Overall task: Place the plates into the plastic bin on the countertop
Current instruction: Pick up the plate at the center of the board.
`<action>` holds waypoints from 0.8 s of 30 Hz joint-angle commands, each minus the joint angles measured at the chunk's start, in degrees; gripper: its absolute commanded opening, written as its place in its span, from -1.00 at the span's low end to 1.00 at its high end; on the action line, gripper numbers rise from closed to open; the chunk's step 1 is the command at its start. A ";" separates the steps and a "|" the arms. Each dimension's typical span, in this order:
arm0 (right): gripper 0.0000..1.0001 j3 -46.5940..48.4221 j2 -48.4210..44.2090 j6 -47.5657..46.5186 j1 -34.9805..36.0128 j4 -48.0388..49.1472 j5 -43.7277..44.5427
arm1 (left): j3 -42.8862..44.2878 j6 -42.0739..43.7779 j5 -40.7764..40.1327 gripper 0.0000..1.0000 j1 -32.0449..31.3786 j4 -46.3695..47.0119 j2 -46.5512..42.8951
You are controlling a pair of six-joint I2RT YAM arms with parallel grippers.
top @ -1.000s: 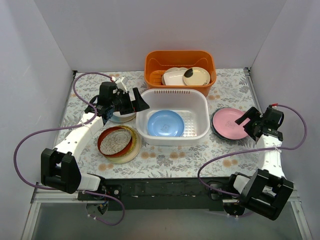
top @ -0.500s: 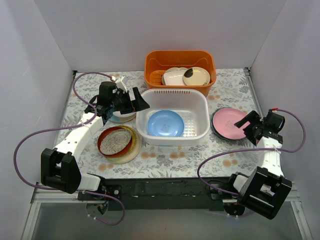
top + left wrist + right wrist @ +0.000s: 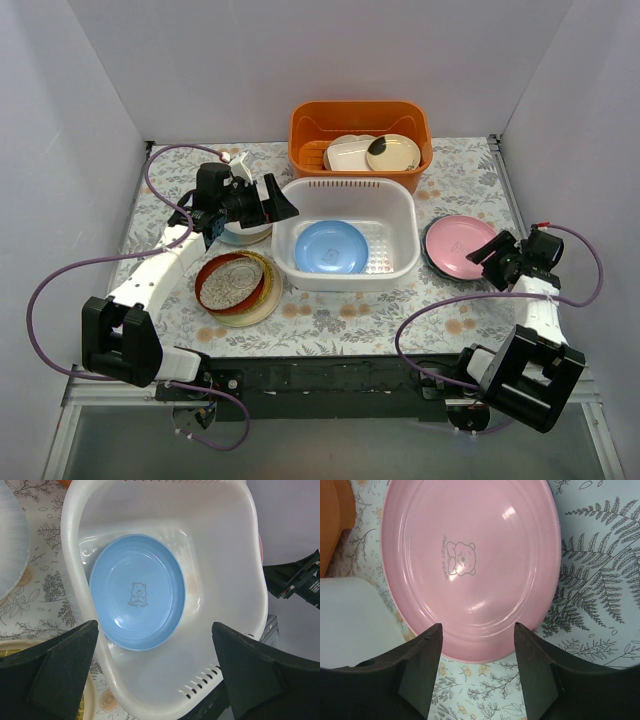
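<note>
Low in the right wrist view, the right gripper (image 3: 477, 628) holds its two dark fingers apart, clasping nothing, with the near rim of the round pink plate printed with a small bear (image 3: 470, 565) lying across the gap between them. The plate lies flat at the middle right of the top view, apparently on a darker plate whose rim shows beneath it, on the pale leaf-and-flower cloth countertop (image 3: 590, 580). It sits just beside the white rectangular perforated plastic bin (image 3: 345, 184) but outside it.

The step in hand is judged to be the grasp of this rim. It is done well if one finger passes under the pink lip alone and the other presses on top, so that the lower plate stays behind. The lift must then clear the bin's rolled wall.

The left gripper (image 3: 154, 630) hangs wide apart and empty at the bin's left rim, above the round light-blue plate (image 3: 137, 592) already inside.
</note>
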 commanded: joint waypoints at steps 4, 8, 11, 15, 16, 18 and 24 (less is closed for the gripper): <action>0.19 -0.76 0.87 0.31 -0.43 3.41 -1.39 | -0.76 -0.18 0.86 0.96 0.50 0.75 -2.17; 0.18 0.12 -1.05 -0.13 -0.43 2.35 -1.82 | -0.76 -0.10 0.86 0.96 0.59 0.75 -2.26; 0.18 1.17 -5.69 0.22 -0.43 2.70 -1.74 | -0.85 -0.10 0.95 0.96 0.59 0.75 -2.17; 0.19 4.16 -8.88 -1.09 -0.43 -0.97 2.73 | -0.94 -0.18 1.04 0.96 0.59 0.92 -2.08; 0.20 4.69 -8.88 -1.45 -0.52 -1.77 3.44 | -0.94 -0.27 1.38 0.96 0.59 1.01 -2.00; 0.21 5.22 -8.79 -1.89 -0.52 -2.92 4.67 | -0.85 -0.27 1.74 0.96 0.67 1.01 -1.82; 0.23 4.52 -7.30 -2.85 -1.14 -4.06 8.36 | -1.11 -0.19 1.48 0.96 0.59 1.01 -1.91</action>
